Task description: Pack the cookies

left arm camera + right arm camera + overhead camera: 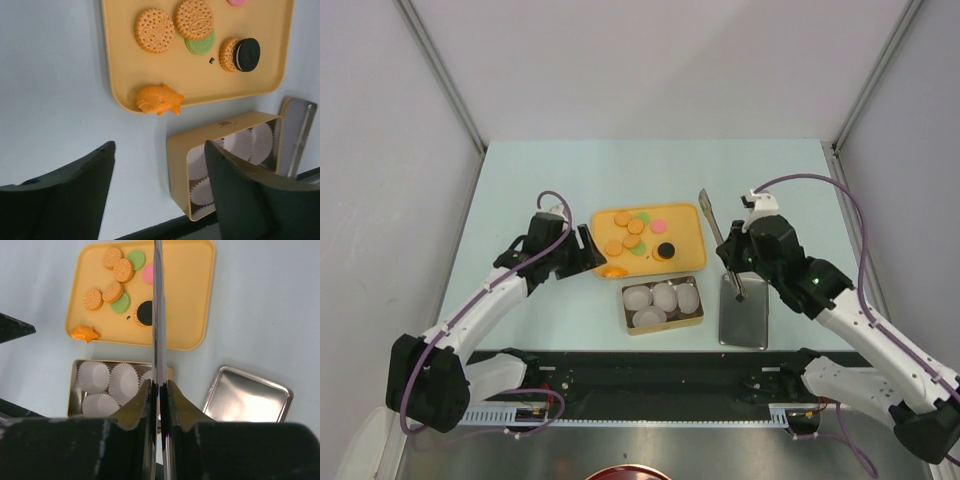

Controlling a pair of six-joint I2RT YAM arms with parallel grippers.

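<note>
The cookies (638, 236) lie on a yellow tray (605, 222): several orange rounds (154, 30), green ones (200, 44), a pink one (147, 274) and a black one (247, 54). An orange fish-shaped piece (159, 99) rests on the tray's near left corner. My left gripper (159, 145) hovers open just to the left of that corner, nothing between its fingers. My right gripper (160, 385) is shut on thin metal tongs (158, 305), whose blades reach up over the tray.
A gold tin (663, 325) lined with white paper cups (125, 380) sits in front of the tray. Its metal lid (745, 320) lies to the right, under the right gripper (732, 262). White walls enclose the table on three sides.
</note>
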